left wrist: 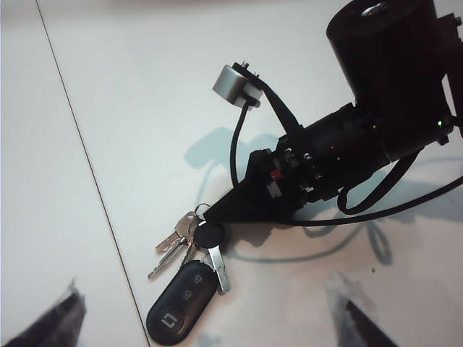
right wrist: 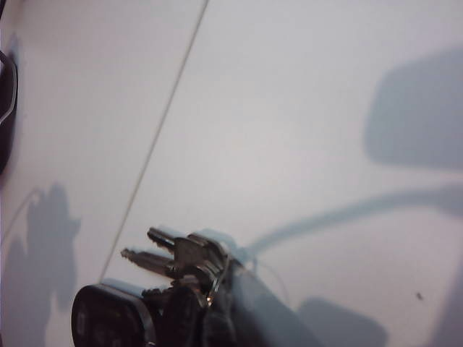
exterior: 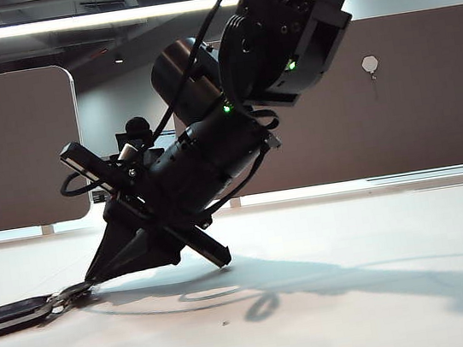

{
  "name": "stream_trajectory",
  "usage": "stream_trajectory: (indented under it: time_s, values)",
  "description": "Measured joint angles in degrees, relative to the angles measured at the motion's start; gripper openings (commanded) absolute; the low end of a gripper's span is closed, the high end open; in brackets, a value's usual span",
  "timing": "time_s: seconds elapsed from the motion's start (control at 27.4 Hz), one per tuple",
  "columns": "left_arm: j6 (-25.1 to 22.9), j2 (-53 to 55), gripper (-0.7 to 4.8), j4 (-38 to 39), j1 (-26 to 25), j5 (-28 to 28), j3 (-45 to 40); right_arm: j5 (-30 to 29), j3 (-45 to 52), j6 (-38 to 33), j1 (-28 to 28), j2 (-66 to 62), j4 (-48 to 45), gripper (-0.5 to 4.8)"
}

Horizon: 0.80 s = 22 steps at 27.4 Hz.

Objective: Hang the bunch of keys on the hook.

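The bunch of keys [exterior: 14, 314] lies flat on the white table at the near left, with its black oval fob [left wrist: 181, 305] and small silver keys [left wrist: 173, 242] fanned out from the ring. My right gripper [exterior: 91, 282] reaches across to the left, tilted down, with its pointed tip [left wrist: 205, 214] shut on the ring end of the bunch [right wrist: 184, 264]. My left gripper [left wrist: 206, 322] hovers off to the left of the fob, its blurred fingers [left wrist: 43, 325] wide open and empty. The hook [exterior: 372, 78] hangs under a pale hexagonal pad [exterior: 370, 63] on the brown panel at the far right.
The brown panel [exterior: 438, 110] stands along the table's back edge, and another panel [exterior: 13, 152] stands at the back left. The right arm's bulky black body [exterior: 212, 159] and cables lean over the table's middle. A thin seam [left wrist: 87, 166] runs across the tabletop.
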State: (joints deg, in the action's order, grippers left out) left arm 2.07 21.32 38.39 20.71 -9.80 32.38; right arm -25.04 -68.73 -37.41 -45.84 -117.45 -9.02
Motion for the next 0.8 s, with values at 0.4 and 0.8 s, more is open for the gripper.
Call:
stream_trajectory:
  time_s: [0.4, 0.8]
  values:
    - [0.0, 0.0, 4.79, 0.0, 0.0, 0.0, 0.0, 0.8, 0.5, 6.1, 1.8, 7.6, -2.3, -0.03]
    - [0.1, 0.0, 4.79, -7.9, 0.0, 1.0, 1.4, 1.0, 0.5, 15.1, 11.4, 22.5, 0.8, -0.03]
